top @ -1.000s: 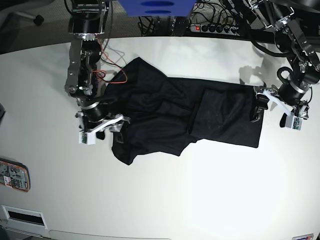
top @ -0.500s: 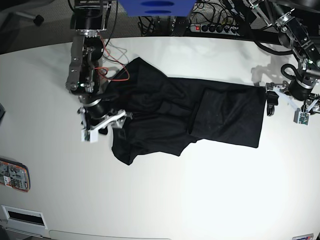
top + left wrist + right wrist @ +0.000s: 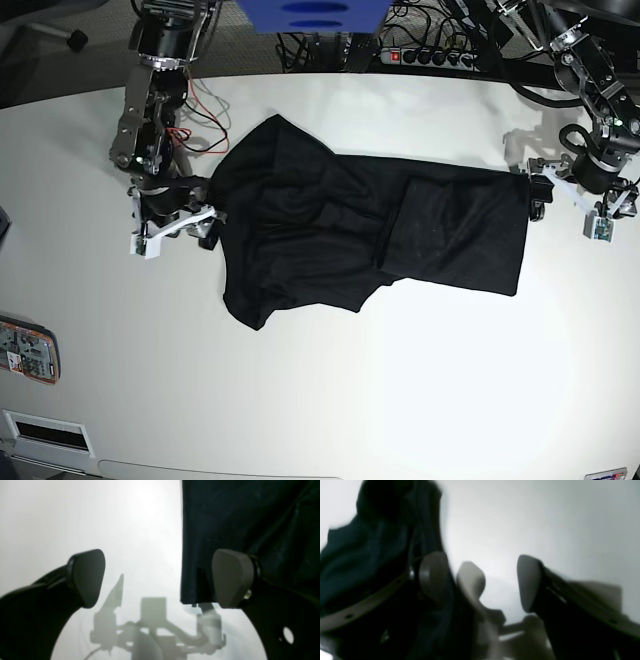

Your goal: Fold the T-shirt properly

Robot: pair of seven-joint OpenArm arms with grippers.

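Looking down, I see the T-shirt (image 3: 370, 235) lying long from 9 to 3 on the worktop (image 3: 330, 400). My left end effector (image 3: 568, 205), released, sits at its 3 o'clock edge; my right end effector (image 3: 178, 228), also empty-handed, sits at 9.

The left gripper (image 3: 572, 206) is well above the table, at the right side of the base view. Its jaws are wide apart and hold nothing. The right gripper (image 3: 178, 231) is low at the other side. Its jaws are partly apart and hold nothing too.
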